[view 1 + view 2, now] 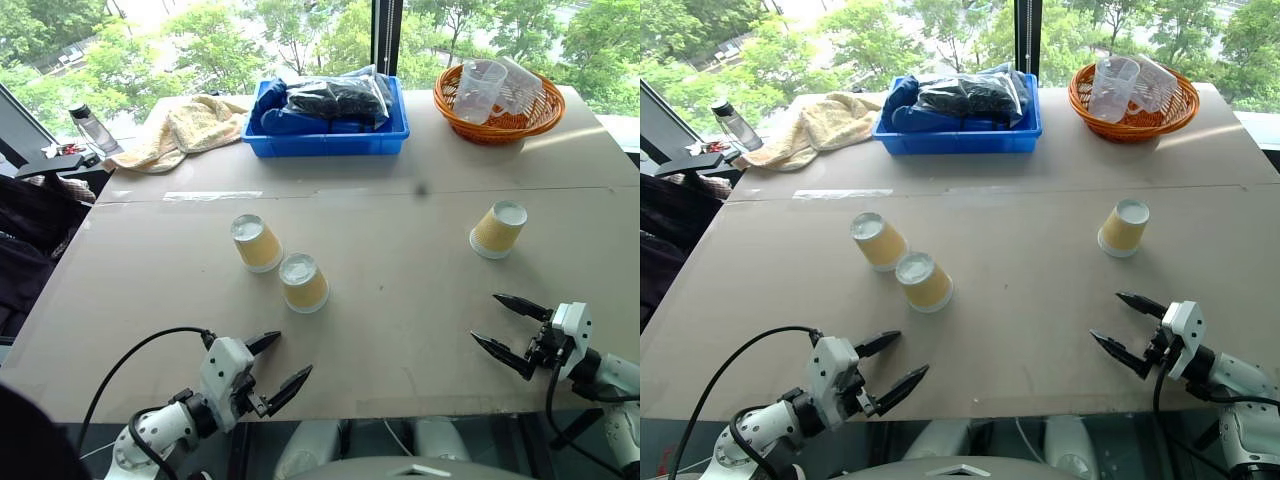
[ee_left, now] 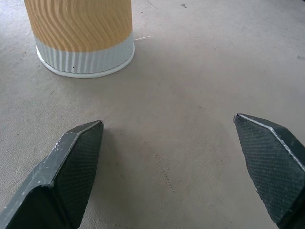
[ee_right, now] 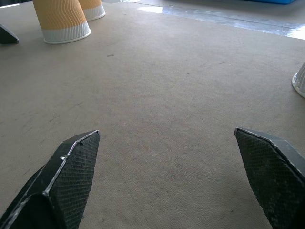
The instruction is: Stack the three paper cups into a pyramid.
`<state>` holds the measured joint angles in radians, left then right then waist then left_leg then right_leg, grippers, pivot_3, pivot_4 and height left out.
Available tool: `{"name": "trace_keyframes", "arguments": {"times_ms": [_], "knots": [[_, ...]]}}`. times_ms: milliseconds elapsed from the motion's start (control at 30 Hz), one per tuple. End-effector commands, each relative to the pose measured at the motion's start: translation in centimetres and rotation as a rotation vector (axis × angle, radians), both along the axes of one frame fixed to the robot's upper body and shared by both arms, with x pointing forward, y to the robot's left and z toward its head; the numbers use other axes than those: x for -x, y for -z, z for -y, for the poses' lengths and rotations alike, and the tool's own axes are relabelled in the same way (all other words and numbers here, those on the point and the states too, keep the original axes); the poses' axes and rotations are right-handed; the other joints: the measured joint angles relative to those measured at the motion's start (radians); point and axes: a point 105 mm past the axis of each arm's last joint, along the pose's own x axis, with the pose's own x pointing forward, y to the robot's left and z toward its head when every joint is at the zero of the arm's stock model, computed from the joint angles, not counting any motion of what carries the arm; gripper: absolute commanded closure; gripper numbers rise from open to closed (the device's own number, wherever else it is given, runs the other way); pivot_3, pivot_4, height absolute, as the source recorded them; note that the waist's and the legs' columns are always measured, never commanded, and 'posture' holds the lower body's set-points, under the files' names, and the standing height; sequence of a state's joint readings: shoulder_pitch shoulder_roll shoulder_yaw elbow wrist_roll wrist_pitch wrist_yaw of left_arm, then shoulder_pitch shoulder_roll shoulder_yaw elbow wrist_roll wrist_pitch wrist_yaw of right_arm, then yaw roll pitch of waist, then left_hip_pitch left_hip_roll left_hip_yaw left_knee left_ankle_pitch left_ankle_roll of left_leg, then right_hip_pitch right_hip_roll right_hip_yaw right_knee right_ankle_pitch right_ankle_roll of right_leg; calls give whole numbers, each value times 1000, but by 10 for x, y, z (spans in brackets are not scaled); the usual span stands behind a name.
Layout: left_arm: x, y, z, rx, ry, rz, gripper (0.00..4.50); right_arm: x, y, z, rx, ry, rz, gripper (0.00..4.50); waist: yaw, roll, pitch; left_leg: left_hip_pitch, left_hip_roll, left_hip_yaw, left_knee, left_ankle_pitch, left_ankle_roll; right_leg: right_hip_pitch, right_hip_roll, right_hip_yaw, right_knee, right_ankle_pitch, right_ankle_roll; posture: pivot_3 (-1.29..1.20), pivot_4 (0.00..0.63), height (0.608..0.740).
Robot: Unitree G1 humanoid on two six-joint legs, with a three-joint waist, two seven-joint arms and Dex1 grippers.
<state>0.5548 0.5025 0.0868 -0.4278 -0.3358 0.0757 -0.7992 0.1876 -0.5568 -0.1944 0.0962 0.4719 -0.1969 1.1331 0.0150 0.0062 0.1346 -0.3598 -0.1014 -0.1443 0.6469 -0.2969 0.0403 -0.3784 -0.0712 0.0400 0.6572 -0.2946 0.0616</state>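
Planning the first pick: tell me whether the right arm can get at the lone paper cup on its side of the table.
Probably yes. The right gripper is open and empty, and only bare table lies between it and the upside-down cup just beyond it.

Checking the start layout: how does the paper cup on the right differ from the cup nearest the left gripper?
The right cup stands alone, well apart; the near-left cup stands close beside a third cup. The right cup lies ahead of the right gripper; the near-left cup lies ahead of the left gripper. Both are upside down, tan-sided, unheld; nothing is stacked.
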Motion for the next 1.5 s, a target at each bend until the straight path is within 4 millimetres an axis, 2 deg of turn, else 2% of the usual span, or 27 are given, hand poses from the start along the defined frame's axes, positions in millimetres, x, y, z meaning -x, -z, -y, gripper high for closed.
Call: {"name": "trace_keyframes", "arguments": {"times_ms": [33,533,767,867,967,1167,1300,1500], "knots": [[3,8,-1,-10,3,-15,0,4,-4,-2,3,-10,19,26,0,0,0,0,0,0,0,0,0,0,0,0,0,0,0,0,150,740],[-11,1,-7,11,12,58,0,8,-5,-5,-17,20,20,26,1,0,0,0,0,-1,1,0,0,0,0,-1,1,0,0,0,150,740],[-20,-29,-9,112,9,156,0,11,-9,-10,-50,-4,27,26,0,-4,4,0,0,-1,1,1,-1,0,0,-1,1,0,0,0,150,740],[-32,-46,-7,129,31,214,0,12,-23,-16,-113,-42,58,26,1,-4,4,0,0,-1,1,1,-2,0,0,-1,1,0,0,0,150,740],[-49,-53,-5,102,33,253,0,14,-34,-23,-106,-100,101,26,0,-4,4,-1,0,-1,2,1,-3,0,0,-1,1,0,0,0,150,740],[-78,-62,1,66,32,288,0,9,-71,-41,-178,-148,198,26,-3,-4,5,-1,0,-1,2,2,-3,-1,1,-1,2,0,0,0,150,740],[-87,-62,1,57,43,291,0,12,-77,-47,-174,-164,201,26,-1,-4,5,-2,0,-1,2,2,-3,-2,1,-1,2,0,0,0,150,740],[-88,-62,3,68,76,291,0,13,-84,-50,-184,-164,217,26,-2,-5,5,-2,0,-1,2,2,-3,-2,1,-1,2,0,0,0,150,740]]}}
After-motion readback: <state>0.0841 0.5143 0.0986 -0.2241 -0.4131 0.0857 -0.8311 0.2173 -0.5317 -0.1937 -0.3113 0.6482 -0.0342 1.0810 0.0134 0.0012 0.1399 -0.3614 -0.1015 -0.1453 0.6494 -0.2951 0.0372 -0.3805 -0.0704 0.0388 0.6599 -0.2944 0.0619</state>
